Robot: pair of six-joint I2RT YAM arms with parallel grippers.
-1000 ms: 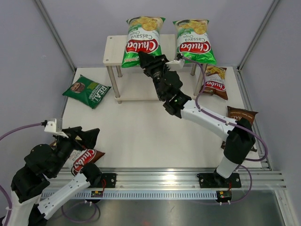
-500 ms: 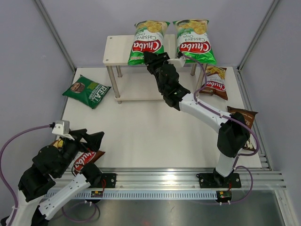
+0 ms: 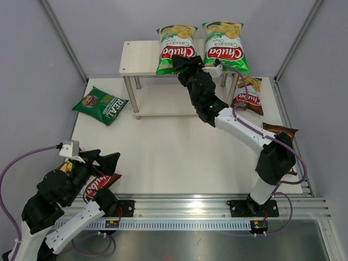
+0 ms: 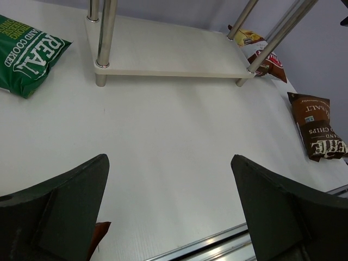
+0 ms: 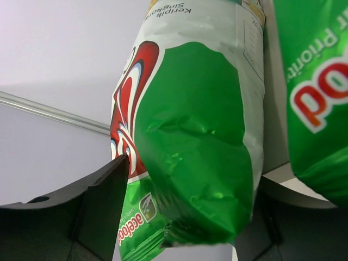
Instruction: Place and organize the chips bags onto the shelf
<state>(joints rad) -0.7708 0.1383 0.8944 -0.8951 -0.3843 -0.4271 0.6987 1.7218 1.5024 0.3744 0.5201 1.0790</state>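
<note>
The right gripper (image 3: 182,61) straddles a bright green bag's (image 3: 175,46) lower end atop the shelf (image 3: 136,54) at 12 o'clock (pinching or loose, I cannot tell). The left gripper (image 3: 103,159), at 7 o'clock, gapes wide and empty.

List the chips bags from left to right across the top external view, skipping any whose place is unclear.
dark green REAL bag → left bright green Chuba bag → right bright green Chuba bag → far brown-red Chuba bag → dark brown bag. Skipped: the near brown-red Chuba bag, level with the REAL bag.

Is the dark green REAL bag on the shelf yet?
No. The REAL bag lies flat on the table, left of the shelf.
</note>
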